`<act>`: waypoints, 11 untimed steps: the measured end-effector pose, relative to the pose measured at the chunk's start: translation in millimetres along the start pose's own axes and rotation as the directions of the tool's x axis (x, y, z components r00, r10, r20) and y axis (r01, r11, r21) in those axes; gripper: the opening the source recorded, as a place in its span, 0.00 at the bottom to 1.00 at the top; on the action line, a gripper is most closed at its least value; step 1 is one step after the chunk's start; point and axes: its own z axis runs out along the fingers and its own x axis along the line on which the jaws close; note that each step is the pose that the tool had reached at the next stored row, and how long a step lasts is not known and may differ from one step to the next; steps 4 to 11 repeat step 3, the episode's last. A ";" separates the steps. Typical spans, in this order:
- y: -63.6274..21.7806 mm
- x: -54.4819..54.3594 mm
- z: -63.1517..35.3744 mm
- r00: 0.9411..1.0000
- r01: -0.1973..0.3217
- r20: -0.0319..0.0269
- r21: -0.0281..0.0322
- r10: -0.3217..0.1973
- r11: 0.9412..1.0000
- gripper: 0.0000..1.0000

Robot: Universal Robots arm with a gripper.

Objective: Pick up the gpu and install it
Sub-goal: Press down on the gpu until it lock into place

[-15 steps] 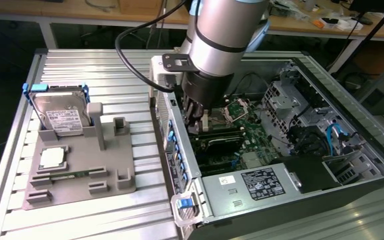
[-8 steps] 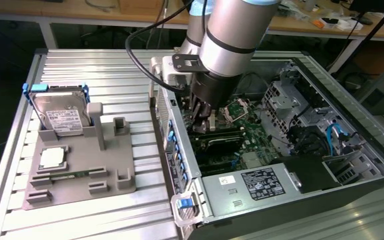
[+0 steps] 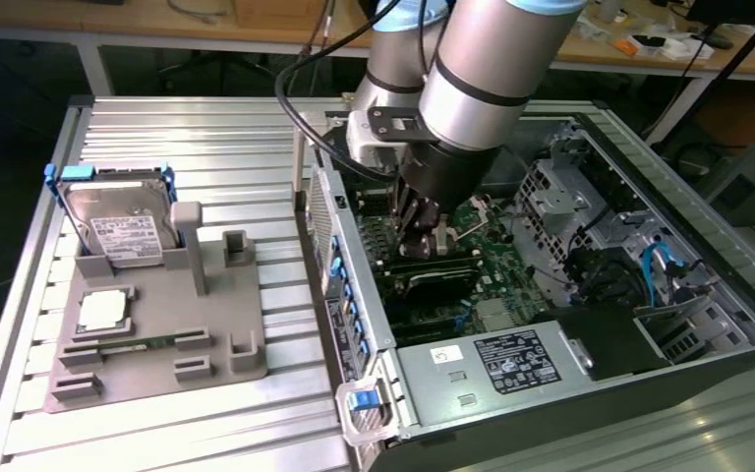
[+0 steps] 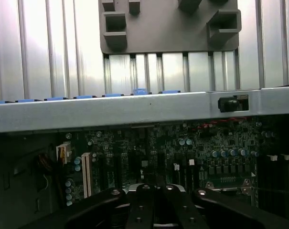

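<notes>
Reaching into the computer case [image 3: 692,295], the hand [image 3: 420,234] is fully closed above the seated gpu [image 3: 433,267]; stiff, fragile, best edge-held.

no text can be read; labels on hard drive [image 3: 126,234] and power supply [image 3: 514,358] illegible

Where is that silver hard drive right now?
In the exterior view, the silver hard drive stands in the grey holder on the view's left, on the ribbed metal table, apart from the open computer case.
</notes>
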 end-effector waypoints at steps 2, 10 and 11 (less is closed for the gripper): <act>0.0 0.0 0.0 1.000 0.000 0.000 0.000 0.000 1.000 0.11; 0.0 0.0 0.0 1.000 0.000 0.000 0.000 0.000 1.000 0.11; 0.0 0.0 0.0 1.000 0.000 0.000 0.000 0.000 1.000 0.11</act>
